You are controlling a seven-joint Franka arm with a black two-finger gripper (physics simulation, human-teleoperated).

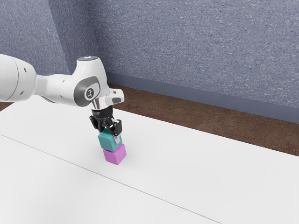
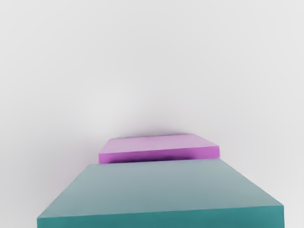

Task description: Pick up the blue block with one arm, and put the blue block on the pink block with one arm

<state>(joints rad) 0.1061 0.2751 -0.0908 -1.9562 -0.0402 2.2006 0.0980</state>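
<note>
Over the pink block (image 1: pixel 115 154), my claw (image 1: pixel 109 132) is clamped on the blue block (image 1: pixel 106 141); I should seat it flat and centred, then let go slowly.

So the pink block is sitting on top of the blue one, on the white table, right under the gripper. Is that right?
Not quite, the order is the other way round. The blue block sits on top of the pink block, on the white table, right under the gripper. The exterior view shows the stack plainly.
</note>
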